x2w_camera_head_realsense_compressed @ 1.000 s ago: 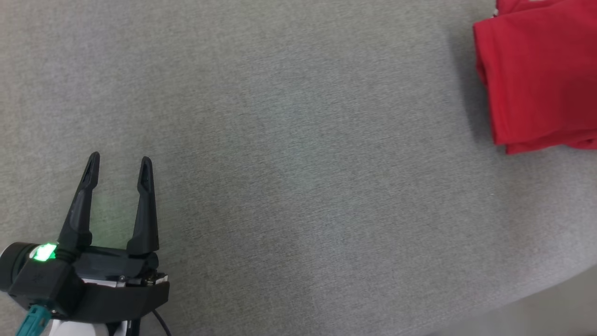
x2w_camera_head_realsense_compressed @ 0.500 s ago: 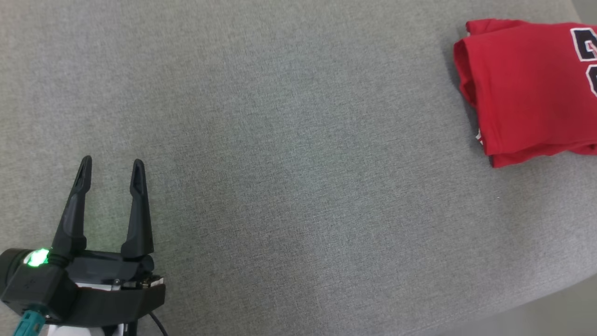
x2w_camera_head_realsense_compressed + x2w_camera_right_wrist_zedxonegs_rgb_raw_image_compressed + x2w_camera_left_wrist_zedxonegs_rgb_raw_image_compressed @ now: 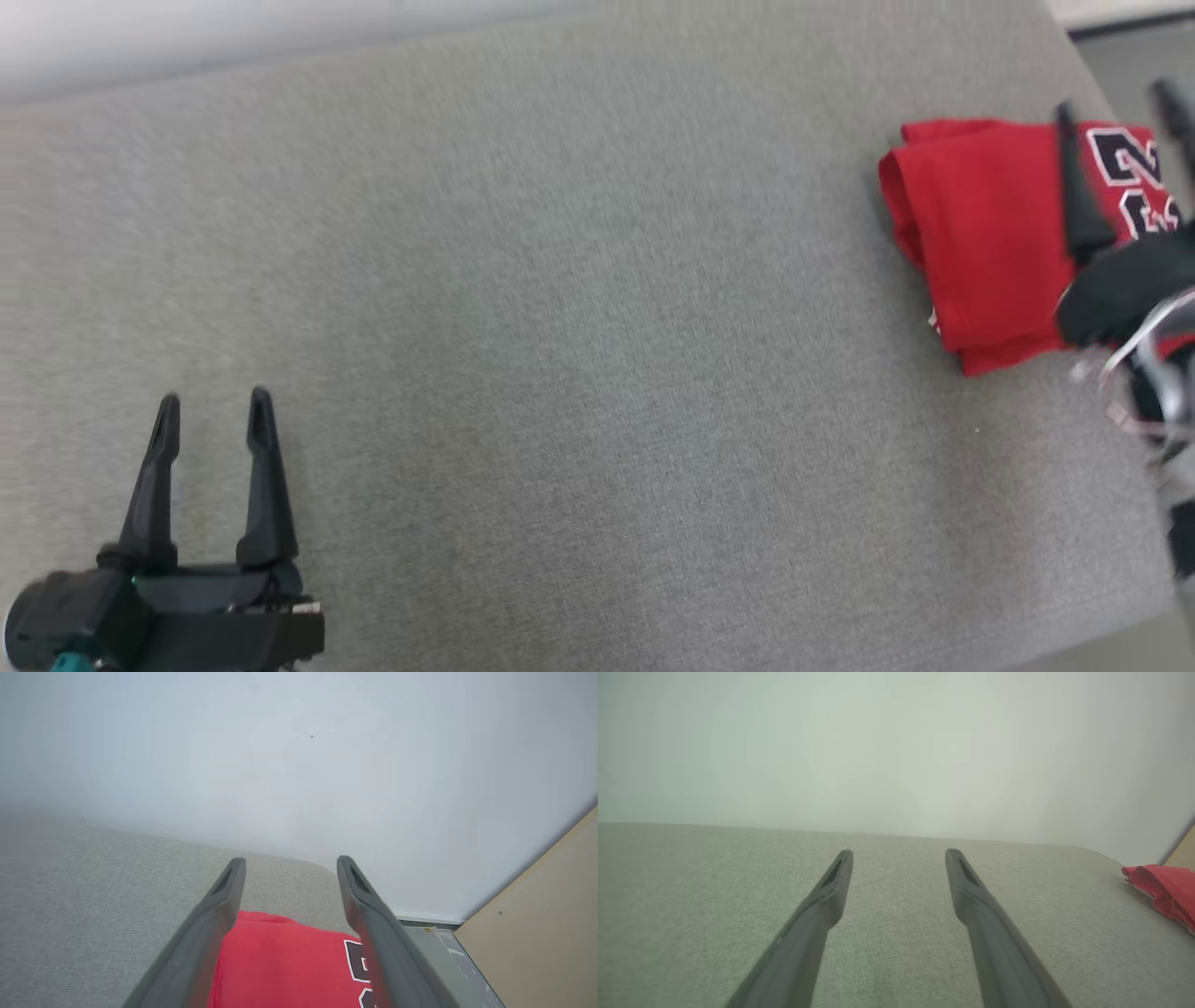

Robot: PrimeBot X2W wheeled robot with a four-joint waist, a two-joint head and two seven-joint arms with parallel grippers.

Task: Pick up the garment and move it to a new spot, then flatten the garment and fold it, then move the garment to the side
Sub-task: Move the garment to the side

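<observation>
From the head view we are looking down on a grey fabric-covered bench (image 3: 597, 327). The folded red garment (image 3: 990, 233) is lying near its right edge, toward the far corner, with dark, white-edged lettering (image 3: 1125, 182) facing up. The right end effector (image 3: 1113, 98) is hovering over the garment's right part. It is blurred, but its 2 fingers are standing apart and gripping nothing. The left end effector (image 3: 215, 399) is sitting at the lower left, well apart from the garment, its 2 fingers also spread over bare fabric and holding nothing.

The right wrist view is adding the surroundings: a pale wall (image 3: 280, 765) behind the bench, a strip of grey floor (image 3: 434, 947) beside the bench's rounded corner, and a tan panel (image 3: 537, 933) at the right. There the red cloth is lying between the released fingers, below their tips. We cannot tell whether they are touching it.

The left wrist view is showing the garment side-on at the right edge, as a low red heap on the bench.
</observation>
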